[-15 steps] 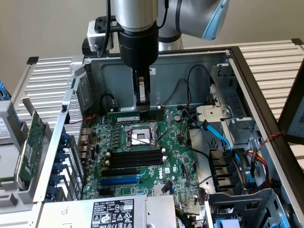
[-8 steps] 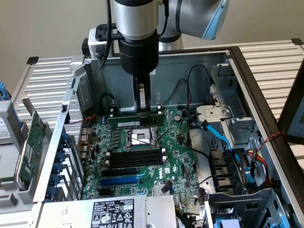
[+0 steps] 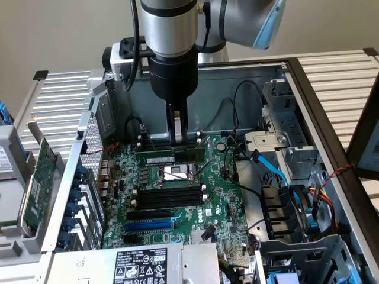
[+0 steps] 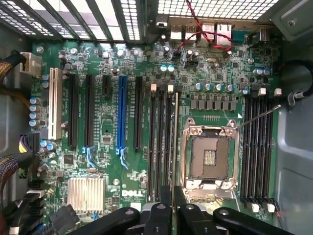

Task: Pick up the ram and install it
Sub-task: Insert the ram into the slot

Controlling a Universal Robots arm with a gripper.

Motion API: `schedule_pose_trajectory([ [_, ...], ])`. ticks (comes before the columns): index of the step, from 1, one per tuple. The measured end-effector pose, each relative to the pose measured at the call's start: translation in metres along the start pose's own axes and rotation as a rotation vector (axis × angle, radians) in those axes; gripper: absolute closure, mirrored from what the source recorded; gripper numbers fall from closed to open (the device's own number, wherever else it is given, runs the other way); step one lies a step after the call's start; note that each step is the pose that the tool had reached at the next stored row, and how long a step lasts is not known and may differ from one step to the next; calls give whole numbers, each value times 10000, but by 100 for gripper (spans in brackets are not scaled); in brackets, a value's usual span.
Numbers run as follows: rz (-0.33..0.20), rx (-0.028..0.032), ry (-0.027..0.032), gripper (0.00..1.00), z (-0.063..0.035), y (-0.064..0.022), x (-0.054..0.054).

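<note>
The ram [image 3: 155,158] [image 4: 175,142]: I hold it in the air above the motherboard [image 3: 219,201] [image 4: 107,127]; it only looks to lie between the CPU socket [image 3: 177,173] [image 4: 209,159] and a bank of black memory slots [image 4: 160,142].
My gripper [image 3: 176,139] [image 4: 173,208]: nearly closed and pinched on the ram. My fingers [image 4: 159,215] press one against each flat face, taking it near the middle of its top edge.
Long axis: in the exterior view it runs from left to right, level with the board and parallel to the memory slots.
Facing: it stands on edge, with the pale label strip turned toward the exterior camera. My wrist camera looks straight down on it, so there it is a thin line alongside the slots.
Seating: its lower edge is not in a slot yet.
Exterior view's left: a green expansion card [image 3: 37,177] with a metal bracket stands outside the case, well apart from me.
Exterior view's middle: a second bank of black slots [image 3: 169,196] lies on the near side of the socket, with a blue slot [image 3: 148,225] [image 4: 121,112] nearer still.
Exterior view's right: a blue cable [image 3: 269,168] and black wires cross the drive bay, away from the ram.
</note>
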State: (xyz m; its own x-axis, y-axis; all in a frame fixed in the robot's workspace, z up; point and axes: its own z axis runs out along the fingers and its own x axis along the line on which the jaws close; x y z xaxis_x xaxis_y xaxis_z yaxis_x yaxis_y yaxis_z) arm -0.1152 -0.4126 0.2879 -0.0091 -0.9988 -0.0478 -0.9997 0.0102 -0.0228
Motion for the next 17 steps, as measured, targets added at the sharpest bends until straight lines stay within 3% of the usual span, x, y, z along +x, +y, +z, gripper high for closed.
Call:
schedule_pose_trajectory([
  [13,0,1,24,86,48,5,56],
  [17,-4,0,119,86,77,8,58],
])
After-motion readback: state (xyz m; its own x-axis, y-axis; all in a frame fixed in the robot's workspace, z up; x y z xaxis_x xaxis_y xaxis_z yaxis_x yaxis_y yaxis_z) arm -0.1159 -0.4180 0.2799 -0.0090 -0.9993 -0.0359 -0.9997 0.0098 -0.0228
